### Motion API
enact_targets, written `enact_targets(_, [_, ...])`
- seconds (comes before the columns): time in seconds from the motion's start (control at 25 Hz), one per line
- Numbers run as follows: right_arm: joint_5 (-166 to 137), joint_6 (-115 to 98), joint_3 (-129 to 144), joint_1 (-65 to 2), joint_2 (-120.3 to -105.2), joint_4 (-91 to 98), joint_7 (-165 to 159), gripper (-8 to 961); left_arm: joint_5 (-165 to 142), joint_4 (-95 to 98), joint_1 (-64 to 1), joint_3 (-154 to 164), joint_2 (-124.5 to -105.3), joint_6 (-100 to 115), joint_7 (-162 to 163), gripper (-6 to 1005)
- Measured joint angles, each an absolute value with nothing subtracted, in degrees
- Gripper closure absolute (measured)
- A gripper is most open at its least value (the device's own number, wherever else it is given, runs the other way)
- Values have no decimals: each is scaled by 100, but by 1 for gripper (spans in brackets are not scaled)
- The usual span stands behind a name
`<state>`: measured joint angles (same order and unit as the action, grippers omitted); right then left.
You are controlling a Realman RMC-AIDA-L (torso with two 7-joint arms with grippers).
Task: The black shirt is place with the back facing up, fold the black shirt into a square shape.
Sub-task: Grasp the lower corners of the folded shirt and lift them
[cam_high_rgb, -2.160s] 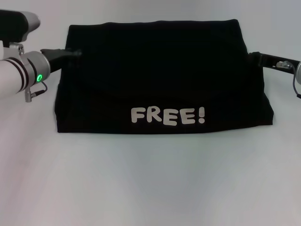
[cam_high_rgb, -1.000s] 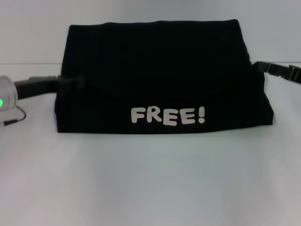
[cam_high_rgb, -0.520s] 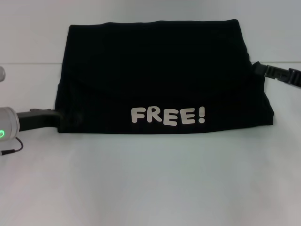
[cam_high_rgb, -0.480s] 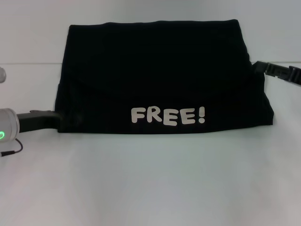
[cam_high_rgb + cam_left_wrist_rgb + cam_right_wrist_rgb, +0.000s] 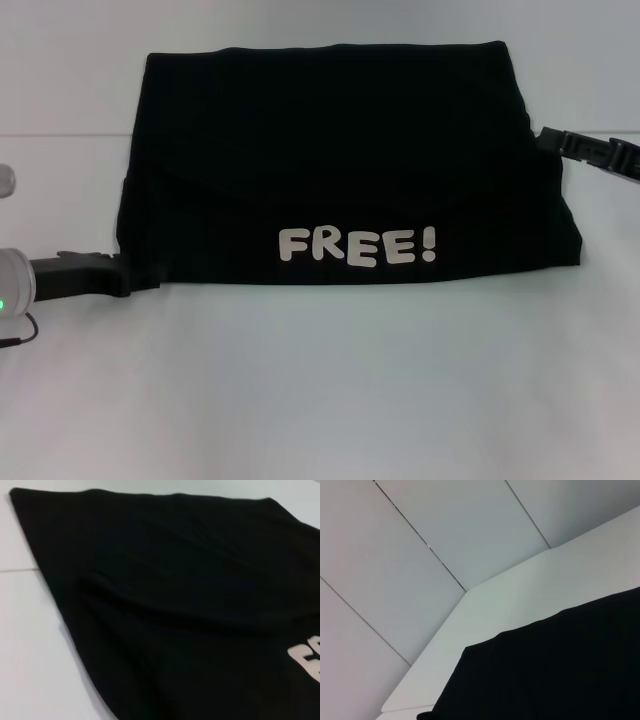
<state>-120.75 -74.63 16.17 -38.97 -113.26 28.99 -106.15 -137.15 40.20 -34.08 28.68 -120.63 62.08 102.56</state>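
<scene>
The white table [image 5: 320, 400] carries the black shirt [image 5: 340, 160], which lies as a wide folded rectangle with the white "FREE!" print [image 5: 357, 246] along its near edge. It is wider than deep, so I judge that at least one more fold across the width is needed to reach a square.

The left gripper [image 5: 118, 274] sits at the shirt's near-left corner, its tip touching or just under the hem. Whether its fingers are apart or pinched on cloth cannot be told, since black meets black there. The right gripper [image 5: 548, 140] is just beside the shirt's right edge, toward the far side, and its fingers cannot be made out either.

To do this step well, each gripper should catch every layer at its edge, not only the top one. Lifting both ends evenly and carrying one side over the print would keep the edges aligned. A low, slow carry should stop the stacked layers from sliding apart.
</scene>
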Motion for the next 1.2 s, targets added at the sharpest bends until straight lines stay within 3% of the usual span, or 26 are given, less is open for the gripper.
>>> enact_targets(0.48, [-12076,-7457,1578,-3852,-11329,2900,-10617,258,-13795,4048,-3466,3078,-12067,6039,10163,389])
enact_targets(0.92, [-12107,-7467,1626,-3811,-11310,2901,-10641,261,-13808,4017,-3477,3167,-12068,5971,10031,835])
enact_targets(1.2, [-12118,-7471,1729,-3760,-11261,2909,-10650,262,-13818,4033,-3475,3259,-12067,5849,10025,938])
